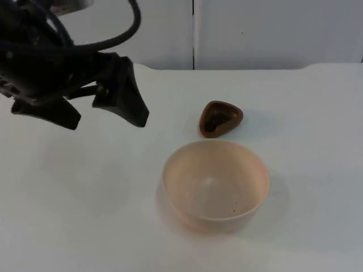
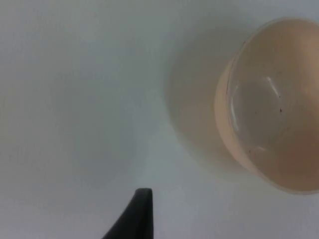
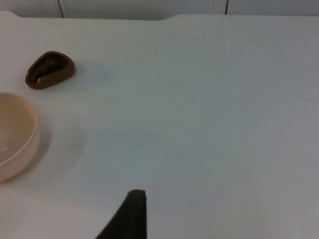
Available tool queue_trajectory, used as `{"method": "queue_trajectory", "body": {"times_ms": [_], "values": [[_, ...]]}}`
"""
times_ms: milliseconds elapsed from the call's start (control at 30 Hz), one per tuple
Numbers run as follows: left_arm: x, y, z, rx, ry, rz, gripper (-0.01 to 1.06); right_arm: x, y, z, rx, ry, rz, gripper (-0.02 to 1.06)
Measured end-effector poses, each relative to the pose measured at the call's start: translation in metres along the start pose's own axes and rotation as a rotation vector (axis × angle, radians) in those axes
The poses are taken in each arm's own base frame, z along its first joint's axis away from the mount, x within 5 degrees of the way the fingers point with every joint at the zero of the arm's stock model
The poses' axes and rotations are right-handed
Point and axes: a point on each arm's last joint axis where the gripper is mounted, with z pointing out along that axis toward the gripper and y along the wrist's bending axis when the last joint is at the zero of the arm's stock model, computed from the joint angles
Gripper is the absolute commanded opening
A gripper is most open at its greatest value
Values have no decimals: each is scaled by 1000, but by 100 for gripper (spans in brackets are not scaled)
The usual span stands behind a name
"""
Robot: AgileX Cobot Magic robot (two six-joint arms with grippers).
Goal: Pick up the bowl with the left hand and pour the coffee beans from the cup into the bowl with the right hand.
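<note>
**Nothing grasped yet: bowl and cup both stand on the table**

Nearest the camera, the beige bowl [image 1: 215, 186] sits upright and empty on the white table [image 1: 317, 141]. Just behind it, apart from it, the small brown cup [image 1: 220, 118] holds its dark coffee beans [image 1: 215, 120]. Further back, the left gripper [image 1: 108, 116] hangs above the table with fingers spread and nothing between them, well apart from the bowl. The right gripper [image 3: 130, 214] waits over bare table; its fingers are apart. Lifting and pouring both remain undone.

Beneath me spreads a smooth white table top [image 1: 306, 113], filling most of the frame; along the top edge stands a pale grey partition wall [image 1: 272, 28], split by a dark vertical seam [image 1: 193, 34].
</note>
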Motion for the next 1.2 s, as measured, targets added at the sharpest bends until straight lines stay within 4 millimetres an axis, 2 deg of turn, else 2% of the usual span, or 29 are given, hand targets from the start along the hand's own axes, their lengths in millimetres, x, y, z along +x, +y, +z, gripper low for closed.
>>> {"method": "queue_trajectory", "body": {"times_ms": [233, 500, 767, 933, 1067, 1200], "values": [[-17, 6, 20, 6, 43, -55, 100, 0, 0, 0, 0, 0, 0, 105], [-17, 14, 48, 3, 118, -105, 100, 0, 0, 0, 0, 0, 0, 105], [-12, -1, 70, 6, 152, -76, 100, 0, 0, 0, 0, 0, 0, 105], [-15, -7, 81, -1, 160, -106, 100, 0, 0, 0, 0, 0, 0, 105], [-18, -21, 99, -38, 165, -112, 100, 0, 0, 0, 0, 0, 0, 105], [-19, -22, 108, -54, 149, -157, 100, 0, 0, 0, 0, 0, 0, 105]]}}
